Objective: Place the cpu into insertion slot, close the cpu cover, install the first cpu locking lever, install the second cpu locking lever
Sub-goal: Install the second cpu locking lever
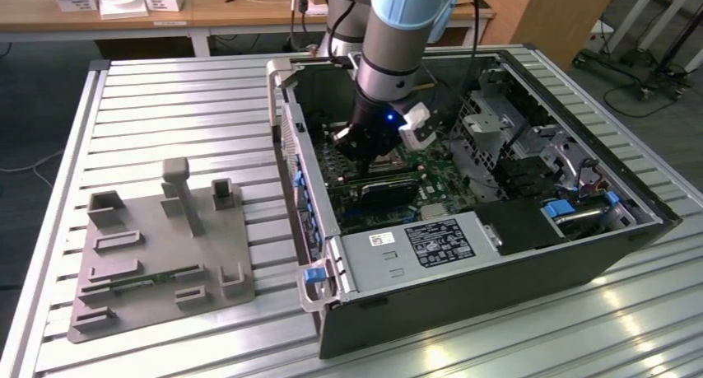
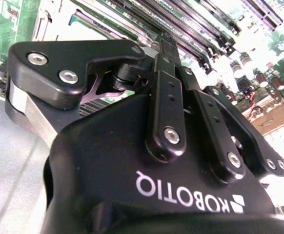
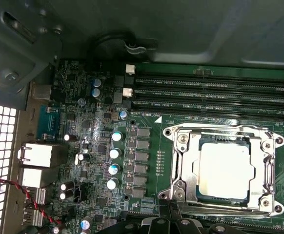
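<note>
Gripper (image 2: 169, 53) lowered inside open computer case (image 1: 615, 254), close over green motherboard (image 3: 147, 161); fingers drawn together in second wrist view, whether pinching anything cannot be told. Just beyond fingertips in first wrist view: cpu (image 3: 226, 170) seated flat in insertion slot (image 3: 266, 170), cpu cover (image 3: 181, 161) lying down around it, chip top showing through window. Further on, long memory slots (image 3: 215, 92) running beside socket. Outside case, on exterior view's left, grey parts fixture (image 1: 154, 254) resting on slatted metal table (image 1: 176, 106).
</note>
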`<state>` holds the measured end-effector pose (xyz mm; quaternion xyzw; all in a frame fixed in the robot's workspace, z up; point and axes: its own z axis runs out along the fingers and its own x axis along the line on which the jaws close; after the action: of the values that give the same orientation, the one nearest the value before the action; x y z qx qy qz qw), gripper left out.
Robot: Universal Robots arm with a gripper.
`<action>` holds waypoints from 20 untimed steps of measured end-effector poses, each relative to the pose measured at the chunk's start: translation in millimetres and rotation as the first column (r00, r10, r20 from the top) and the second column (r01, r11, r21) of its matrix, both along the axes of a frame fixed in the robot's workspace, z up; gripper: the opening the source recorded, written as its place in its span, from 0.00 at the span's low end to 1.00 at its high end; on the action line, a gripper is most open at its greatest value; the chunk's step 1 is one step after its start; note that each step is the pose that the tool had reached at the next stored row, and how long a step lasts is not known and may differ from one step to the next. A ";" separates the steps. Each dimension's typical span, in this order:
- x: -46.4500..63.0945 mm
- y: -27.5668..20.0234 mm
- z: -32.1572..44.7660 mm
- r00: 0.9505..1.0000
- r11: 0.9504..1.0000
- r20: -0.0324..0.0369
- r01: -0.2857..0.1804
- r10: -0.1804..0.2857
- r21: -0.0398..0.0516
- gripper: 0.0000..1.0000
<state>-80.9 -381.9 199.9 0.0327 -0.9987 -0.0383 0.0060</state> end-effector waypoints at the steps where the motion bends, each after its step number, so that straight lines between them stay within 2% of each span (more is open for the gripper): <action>1: 0.0 0.2 -0.4 1.000 1.000 0.000 0.000 0.000 0.001 0.10; 14: -0.1 2.2 -5.4 1.000 1.000 0.000 -0.002 0.002 0.006 0.10; 20: 0.0 2.6 -3.6 1.000 1.000 0.001 -0.002 0.002 0.008 0.10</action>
<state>-80.9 -379.3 196.3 0.0338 -0.9985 -0.0422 0.0054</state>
